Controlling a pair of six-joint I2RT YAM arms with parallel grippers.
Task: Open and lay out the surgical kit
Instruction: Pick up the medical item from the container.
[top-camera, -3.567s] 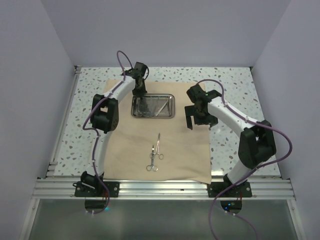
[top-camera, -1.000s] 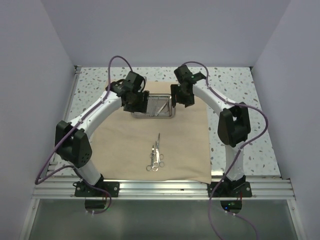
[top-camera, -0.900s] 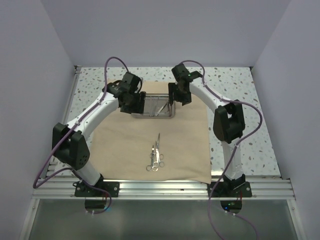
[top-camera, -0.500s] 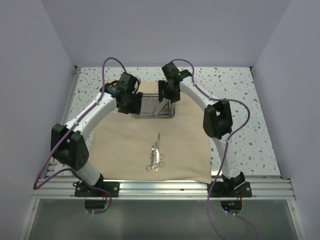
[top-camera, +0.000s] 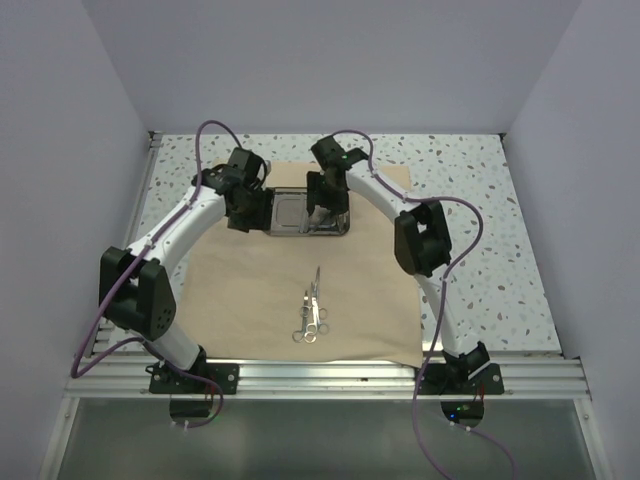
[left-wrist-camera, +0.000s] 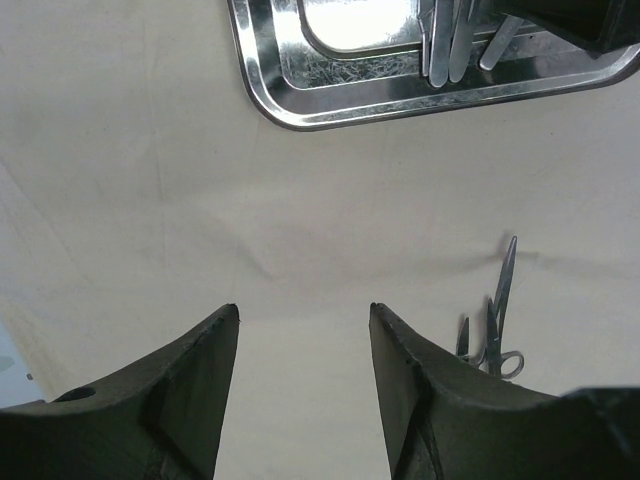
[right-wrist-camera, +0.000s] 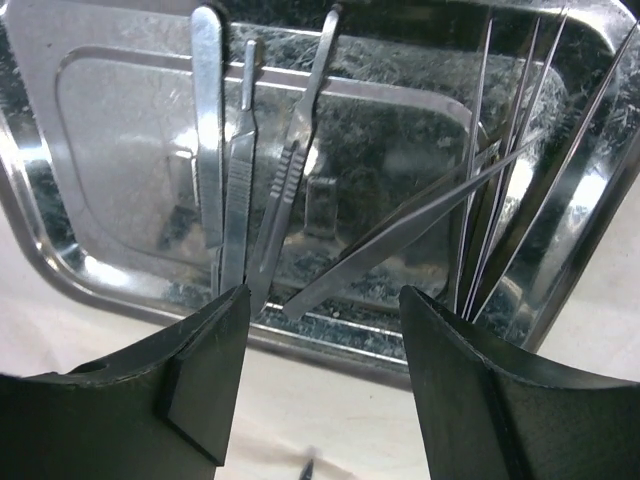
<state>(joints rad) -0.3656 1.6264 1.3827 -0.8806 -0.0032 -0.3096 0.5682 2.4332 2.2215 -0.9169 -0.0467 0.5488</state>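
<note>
Right gripper (right-wrist-camera: 322, 315) hangs wide and empty over the steel tray (right-wrist-camera: 130, 150), which sits upper centre of the top view on the cloth wrap (top-camera: 250, 300). Left gripper (left-wrist-camera: 303, 325) is wide and empty too, over bare cloth by the tray's left end. The risk we see: long tweezers (right-wrist-camera: 400, 235) cross thinner tools (right-wrist-camera: 476, 130), so a pinch may lift several or skid the tray. Three scissor-handled tools lie lower centre. We cannot tell fingertip height. Glare blurs the instrument count, and arms cover the tray from above.
</note>
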